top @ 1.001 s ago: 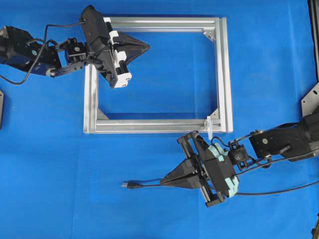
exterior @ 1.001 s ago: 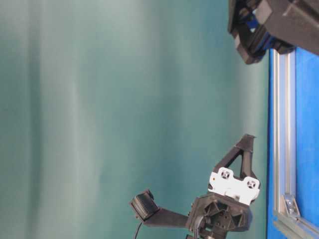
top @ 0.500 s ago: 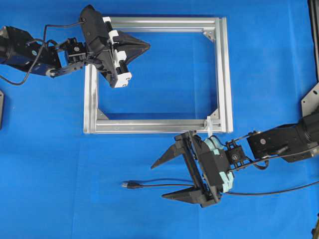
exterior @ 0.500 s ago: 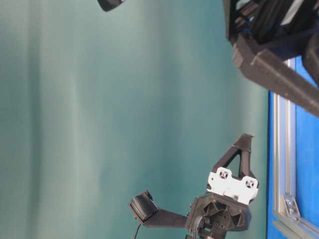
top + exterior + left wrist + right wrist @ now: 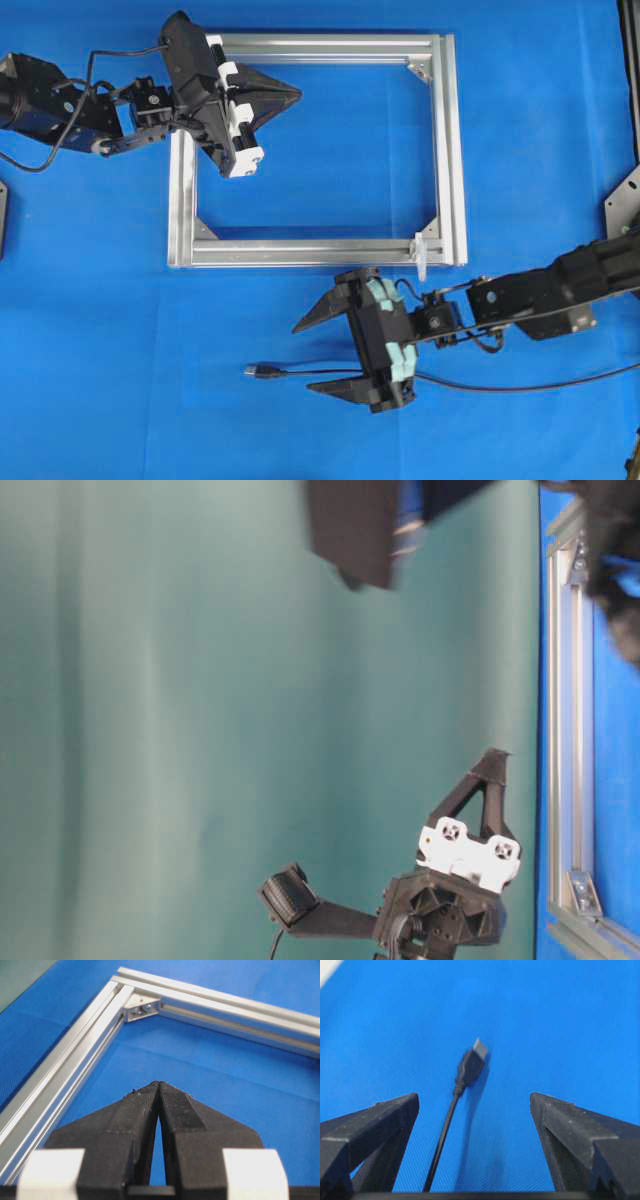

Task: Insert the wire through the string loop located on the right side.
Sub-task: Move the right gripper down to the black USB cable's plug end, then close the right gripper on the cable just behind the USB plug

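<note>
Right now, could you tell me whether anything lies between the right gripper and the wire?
Nothing visible does. The right gripper is open, and the wire lies on bare blue cloth between its fingers, plug ahead.

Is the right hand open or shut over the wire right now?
Open. The right hand has its fingers spread wide either side of the wire, which lies untouched on the blue mat.
</note>
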Motion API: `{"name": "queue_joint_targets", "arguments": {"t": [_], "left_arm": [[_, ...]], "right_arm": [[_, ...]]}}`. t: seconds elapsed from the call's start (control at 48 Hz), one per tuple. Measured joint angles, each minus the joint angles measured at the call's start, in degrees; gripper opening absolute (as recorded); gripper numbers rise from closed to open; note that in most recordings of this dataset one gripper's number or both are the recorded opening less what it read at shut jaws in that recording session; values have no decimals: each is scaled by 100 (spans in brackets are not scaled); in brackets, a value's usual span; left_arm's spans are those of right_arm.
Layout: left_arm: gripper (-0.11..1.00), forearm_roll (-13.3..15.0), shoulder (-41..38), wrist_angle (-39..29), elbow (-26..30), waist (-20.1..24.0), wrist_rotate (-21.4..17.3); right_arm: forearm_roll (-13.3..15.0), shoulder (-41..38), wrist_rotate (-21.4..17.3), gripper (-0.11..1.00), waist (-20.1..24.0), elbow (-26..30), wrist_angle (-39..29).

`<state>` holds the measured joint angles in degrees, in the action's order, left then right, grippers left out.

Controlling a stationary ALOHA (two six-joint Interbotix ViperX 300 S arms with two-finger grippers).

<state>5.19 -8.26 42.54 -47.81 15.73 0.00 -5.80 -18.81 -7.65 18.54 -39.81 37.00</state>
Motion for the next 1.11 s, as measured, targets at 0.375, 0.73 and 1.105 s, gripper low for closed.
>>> {"name": "queue_joint_targets", "arguments": {"t": [0.375,0.73,1.105], "left_arm": [[0,0,0,0,-26,-9,9],[0,0,0,-9,-26,-9,9],[0,0,0,-9,-26,-9,18]], "right_arm": [[-343,-387,0,88,105,220,18],[-343,-413,18,31,123,237,18],[-352,-413,26,-4,123,229,26]]}}
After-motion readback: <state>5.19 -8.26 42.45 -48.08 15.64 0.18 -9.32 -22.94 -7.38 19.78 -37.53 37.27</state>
